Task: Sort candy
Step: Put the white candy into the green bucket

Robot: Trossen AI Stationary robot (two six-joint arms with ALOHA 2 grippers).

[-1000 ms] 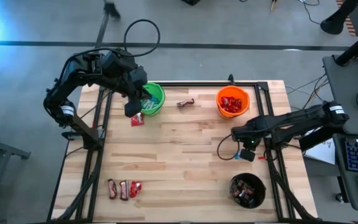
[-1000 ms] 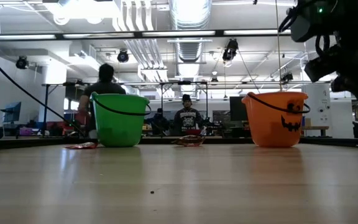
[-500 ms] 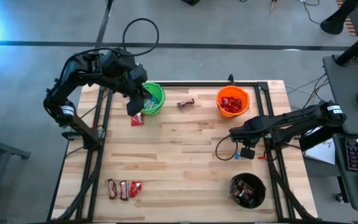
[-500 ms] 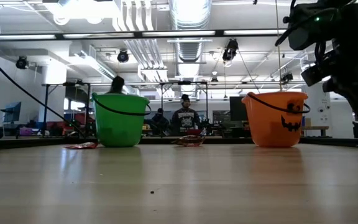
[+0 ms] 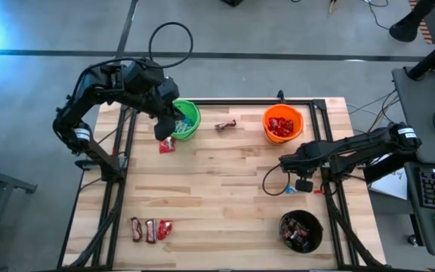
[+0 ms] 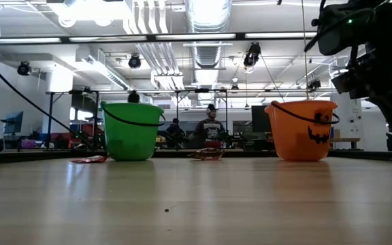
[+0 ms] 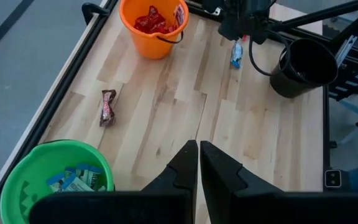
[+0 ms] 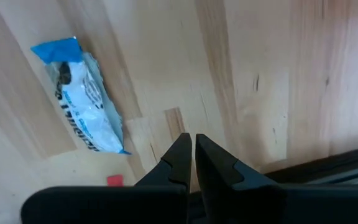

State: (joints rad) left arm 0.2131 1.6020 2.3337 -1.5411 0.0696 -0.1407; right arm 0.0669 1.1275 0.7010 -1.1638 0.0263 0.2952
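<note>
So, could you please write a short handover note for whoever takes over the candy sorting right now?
Left gripper: shut, empty, raised beside the green bucket.
Right gripper: shut, empty, low over the table next to a light-blue-and-white bar near the right edge.
Done: blue-and-white bars lie in the green bucket, red packets in the orange bucket, dark bars in the black bucket.
Left: the blue-and-white bar by the right gripper; a dark brown bar between the green and orange buckets; a red packet beside the green bucket; two dark bars and one red packet at the near left corner.
</note>
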